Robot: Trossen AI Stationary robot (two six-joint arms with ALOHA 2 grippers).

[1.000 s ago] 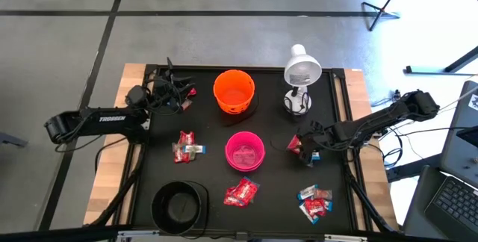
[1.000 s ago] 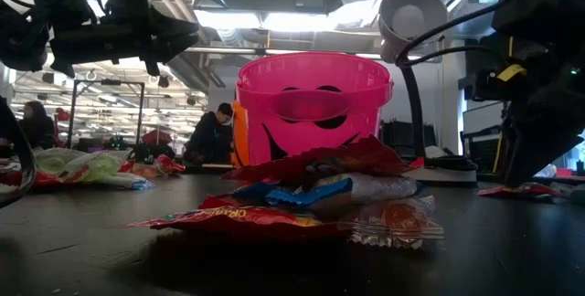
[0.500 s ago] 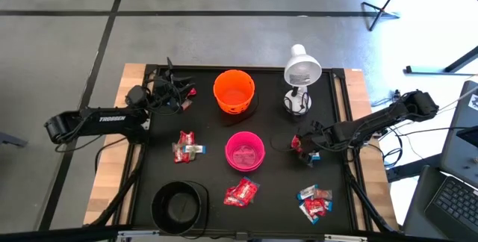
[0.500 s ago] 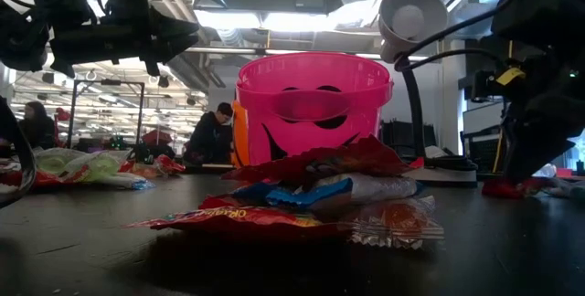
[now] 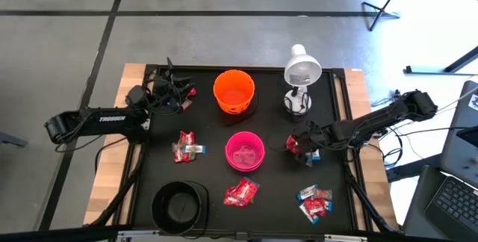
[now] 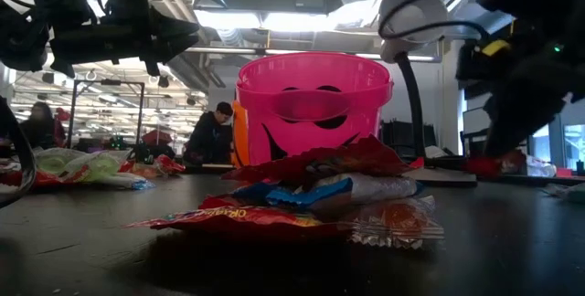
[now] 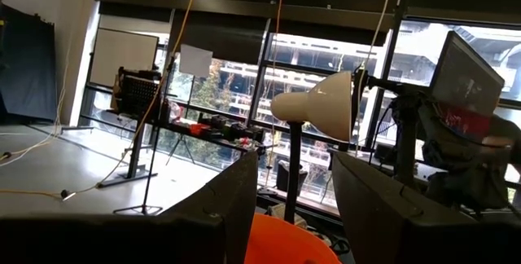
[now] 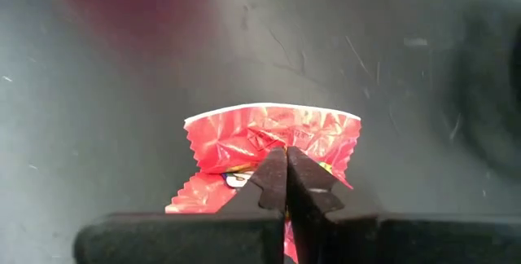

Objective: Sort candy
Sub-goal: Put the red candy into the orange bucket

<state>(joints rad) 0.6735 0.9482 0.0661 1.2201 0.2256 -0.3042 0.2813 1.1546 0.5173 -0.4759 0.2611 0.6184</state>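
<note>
Right of pink bowl [image 5: 245, 151], right pincer [image 8: 286, 184] now clamped on red candy [image 8: 269, 140], lifted

light: even overhead | low view: backlit, arms silhouetted | foreground candy [image 6: 311, 200] soft | windows glaring

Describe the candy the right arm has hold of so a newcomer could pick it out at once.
Start at the white lamp at the black table's far edge and move toward the pink bowl's right side. There the right gripper has its jaws shut on a red wrapped candy. Unlike the other candy, lying in piles, it is pinched between jaws.
</note>
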